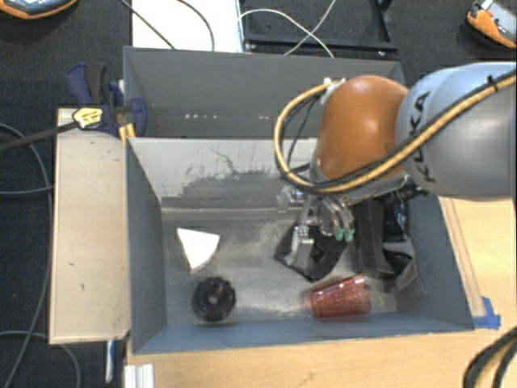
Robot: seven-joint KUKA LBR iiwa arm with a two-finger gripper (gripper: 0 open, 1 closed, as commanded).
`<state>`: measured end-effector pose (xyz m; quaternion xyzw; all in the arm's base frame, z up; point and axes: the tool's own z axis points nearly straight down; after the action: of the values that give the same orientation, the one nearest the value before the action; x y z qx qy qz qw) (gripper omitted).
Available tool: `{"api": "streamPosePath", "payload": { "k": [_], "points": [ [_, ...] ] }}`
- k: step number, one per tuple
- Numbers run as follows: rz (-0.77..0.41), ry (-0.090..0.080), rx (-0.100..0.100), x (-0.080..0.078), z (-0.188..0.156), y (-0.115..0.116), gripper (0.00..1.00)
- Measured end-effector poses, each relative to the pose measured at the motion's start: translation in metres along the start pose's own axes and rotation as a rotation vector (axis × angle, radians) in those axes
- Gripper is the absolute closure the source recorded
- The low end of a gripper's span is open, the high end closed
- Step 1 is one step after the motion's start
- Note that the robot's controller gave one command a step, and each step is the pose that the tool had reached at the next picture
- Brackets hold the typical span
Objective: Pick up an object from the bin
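My gripper (310, 234) hangs low in the right half of the bin, under the arm's orange cover. Its tip is down against a black angular thing (321, 262) on the bin floor; whether that thing is gripped cannot be made out. Just in front of it, near the front wall, lies a red glittery cylinder (340, 295) on its side. To the gripper's right, a larger black strap-like thing (389, 250) rests against the right wall.
A white wedge-shaped piece (198, 246) lies on the left of the bin floor, and a black round disc-like thing (213, 297) sits in the front left corner. The arm and its cables cover the back right of the bin.
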<state>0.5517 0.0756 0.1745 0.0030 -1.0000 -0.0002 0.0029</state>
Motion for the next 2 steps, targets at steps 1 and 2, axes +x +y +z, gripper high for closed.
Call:
{"api": "streamPosePath", "payload": {
  "k": [1, 2],
  "points": [
    [0.003, -0.009, -0.001, -0.002, -0.005, 0.0, 0.0],
    [-0.152, 0.002, 0.001, -0.025, 0.107, -0.104, 0.0]
  ]
}}
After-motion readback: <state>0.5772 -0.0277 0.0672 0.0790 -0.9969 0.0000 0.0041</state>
